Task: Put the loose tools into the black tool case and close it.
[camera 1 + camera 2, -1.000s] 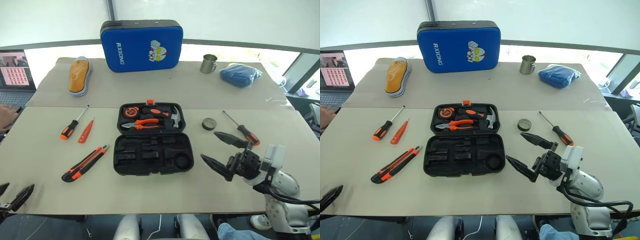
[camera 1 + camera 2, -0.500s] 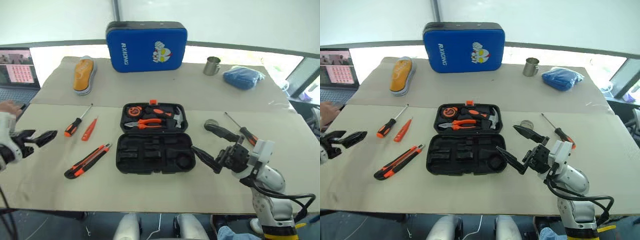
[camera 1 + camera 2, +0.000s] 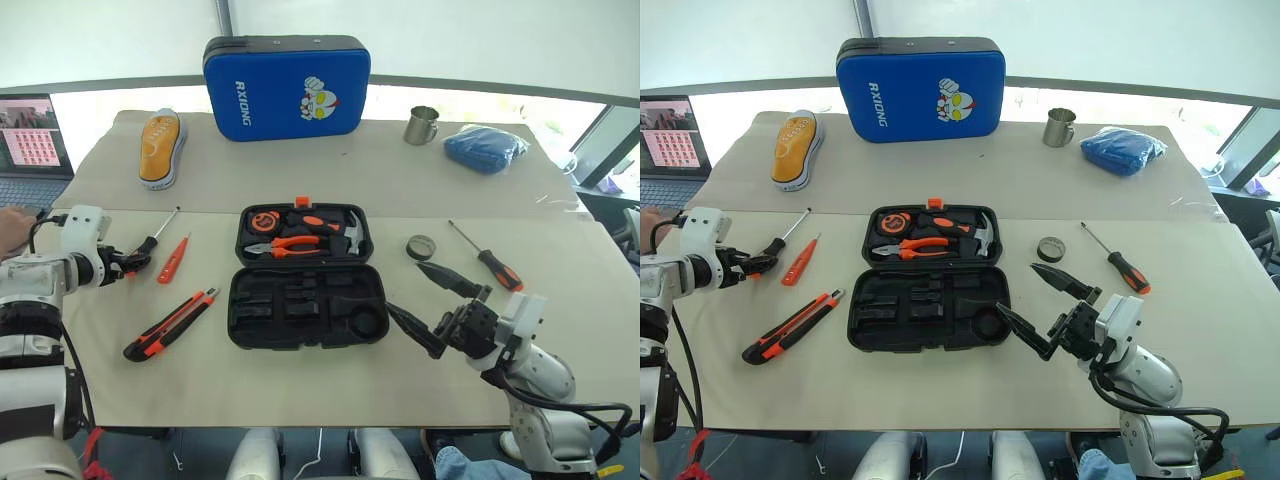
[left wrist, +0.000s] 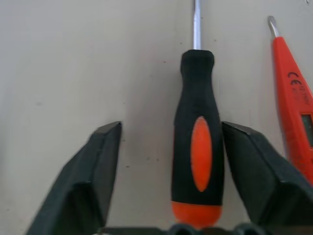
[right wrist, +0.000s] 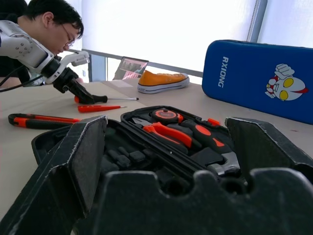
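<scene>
The black tool case [image 3: 262, 335] lies open at mid-table, with pliers, a hammer and a tape measure in its far half. My left gripper [image 3: 128, 263] is open, its fingers [image 4: 93, 166] on either side of the black-and-orange handle of a screwdriver [image 4: 198, 147] that lies on the table. Beside it lies the slim red screwdriver [image 3: 173, 260], and nearer the front edge the utility knife [image 3: 170, 325]. Right of the case are the tape roll [image 3: 421, 246] and a second screwdriver [image 3: 482, 258]. My right gripper [image 3: 432, 305] hovers open by the case's right front corner, holding nothing.
A blue RXIONG case [image 3: 287, 88] stands at the back, with an orange shoe [image 3: 161, 148] to its left and a steel mug [image 3: 422, 125] and blue cloth [image 3: 484, 148] to its right. A laptop [image 3: 30, 140] and a person's hand [image 3: 12, 225] are at the far left.
My left arm rose from the table's front-left edge and reached forward to the left screwdriver, its fingers narrowing around the handle. The right gripper stayed about where it was, open.
</scene>
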`<action>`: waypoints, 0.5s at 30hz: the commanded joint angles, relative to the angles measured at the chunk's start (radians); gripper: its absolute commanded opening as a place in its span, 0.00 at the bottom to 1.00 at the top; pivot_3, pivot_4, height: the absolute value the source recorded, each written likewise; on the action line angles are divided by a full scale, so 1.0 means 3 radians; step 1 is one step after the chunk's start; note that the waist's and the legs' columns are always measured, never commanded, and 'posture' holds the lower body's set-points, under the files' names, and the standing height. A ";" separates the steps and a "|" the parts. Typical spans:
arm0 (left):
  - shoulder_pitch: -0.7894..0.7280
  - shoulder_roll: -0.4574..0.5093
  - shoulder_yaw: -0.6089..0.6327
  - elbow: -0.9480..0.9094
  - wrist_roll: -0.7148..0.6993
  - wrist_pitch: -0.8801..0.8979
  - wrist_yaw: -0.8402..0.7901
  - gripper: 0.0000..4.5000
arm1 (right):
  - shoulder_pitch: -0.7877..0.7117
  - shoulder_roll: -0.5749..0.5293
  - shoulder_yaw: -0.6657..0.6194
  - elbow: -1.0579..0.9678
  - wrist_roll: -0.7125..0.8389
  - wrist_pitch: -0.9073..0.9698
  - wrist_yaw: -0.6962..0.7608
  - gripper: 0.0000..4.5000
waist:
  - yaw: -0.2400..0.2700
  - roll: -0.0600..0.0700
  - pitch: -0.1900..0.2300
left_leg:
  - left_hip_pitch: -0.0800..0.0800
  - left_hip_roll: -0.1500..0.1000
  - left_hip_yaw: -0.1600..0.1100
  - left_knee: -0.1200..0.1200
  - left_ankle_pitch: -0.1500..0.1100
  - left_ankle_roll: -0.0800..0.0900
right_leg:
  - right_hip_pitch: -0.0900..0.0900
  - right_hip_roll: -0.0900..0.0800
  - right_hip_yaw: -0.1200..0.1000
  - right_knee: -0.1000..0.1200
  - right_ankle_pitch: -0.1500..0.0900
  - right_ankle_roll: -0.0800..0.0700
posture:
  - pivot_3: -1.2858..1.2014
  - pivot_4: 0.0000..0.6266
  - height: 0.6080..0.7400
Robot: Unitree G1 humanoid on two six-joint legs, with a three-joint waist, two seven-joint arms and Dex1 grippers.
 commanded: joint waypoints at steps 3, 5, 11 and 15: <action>-0.0026 0.0001 0.0268 0.0142 -0.0031 -0.0681 -0.0144 0.22 | 0.0051 -0.0040 -0.0097 -0.0155 0.0002 -0.0098 -0.0024 1.00 | 0.0000 -0.0005 0.0003 | -0.0001 0.0001 -0.0001 0.0002 0.0000 0.0000 | 0.0000 0.0000 -0.0001 0.0001 0.0000 0.0000 | 0.52 0.24 1.00; 0.0002 -0.0002 0.0419 0.0109 -0.0129 -0.1082 -0.0329 0.21 | 0.0082 -0.0067 -0.0128 -0.0166 0.0020 -0.0093 -0.0004 1.00 | 0.0000 -0.0006 0.0003 | -0.0002 0.0001 -0.0002 0.0003 0.0000 0.0000 | -0.0001 0.0000 -0.0002 0.0001 0.0000 0.0000 | 0.52 0.24 1.00; 0.0070 -0.0043 0.0373 -0.0668 -0.0342 -0.1709 -0.1359 0.21 | 0.0214 -0.0265 -0.0367 -0.0221 0.0124 -0.0058 0.0070 1.00 | 0.0021 -0.0007 0.0004 | -0.0005 0.0000 -0.0001 0.0007 0.0000 0.0000 | 0.0001 -0.0005 -0.0004 0.0001 0.0001 0.0001 | 0.52 0.24 1.00; 0.0303 -0.0088 -0.0169 -0.1815 -0.0335 -0.1499 -0.1985 0.21 | 0.0430 -0.0599 -0.0603 -0.0261 0.0343 0.0192 0.0270 1.00 | 0.0080 -0.0003 0.0005 | -0.0011 -0.0001 0.0002 0.0019 -0.0003 0.0004 | 0.0004 -0.0007 -0.0004 -0.0001 0.0002 0.0005 | 0.52 0.24 1.00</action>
